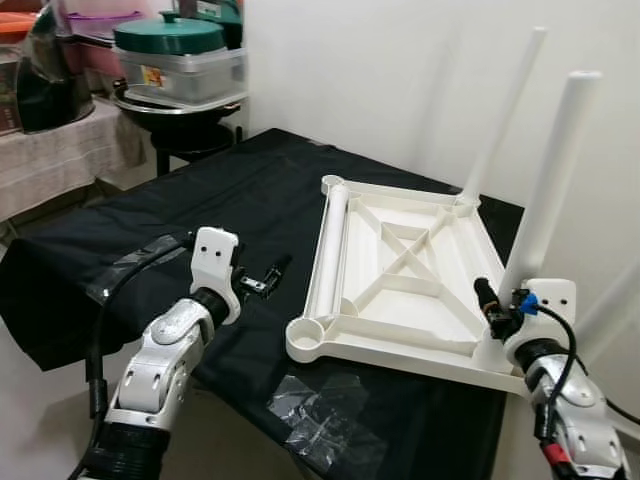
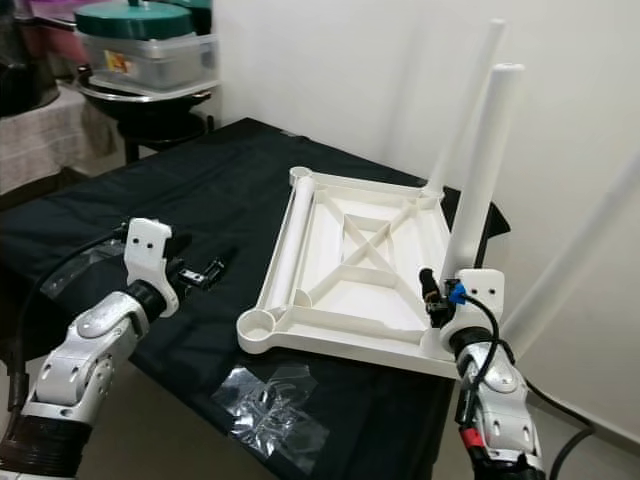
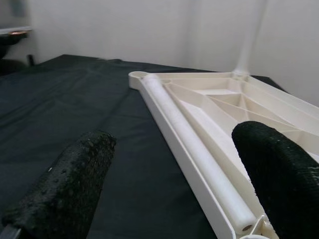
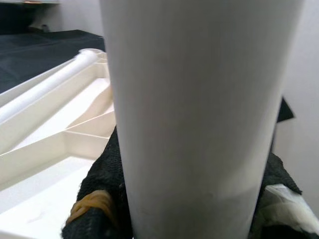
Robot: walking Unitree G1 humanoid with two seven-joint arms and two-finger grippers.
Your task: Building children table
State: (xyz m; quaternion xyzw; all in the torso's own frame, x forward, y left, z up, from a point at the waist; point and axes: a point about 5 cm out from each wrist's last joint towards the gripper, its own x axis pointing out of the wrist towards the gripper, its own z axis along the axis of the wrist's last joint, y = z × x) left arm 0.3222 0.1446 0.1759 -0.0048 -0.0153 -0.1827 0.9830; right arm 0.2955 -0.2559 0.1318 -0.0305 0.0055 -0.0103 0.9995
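Plastic wrap: a crumpled clear sheet on the near edge of the black cloth, just in front of the tabletop's near corner.
Right gripper: at the near right corner of the tabletop, its black fingers closed around the base of the near leg.
Near leg: a white tube standing upright in the near right corner socket, gripped low down.
Left gripper: over the cloth, just left of the tabletop, fingers spread wide and holding nothing.
Tabletop: white plastic, lying upside down on the cloth, ribbed underside up, with an empty round socket at the near left corner.
Loose leg: a white tube lying flat inside the tabletop along its left edge.
Far leg: upright in the far right corner, by the white wall.
Background: a green lid on a clear container, far left.
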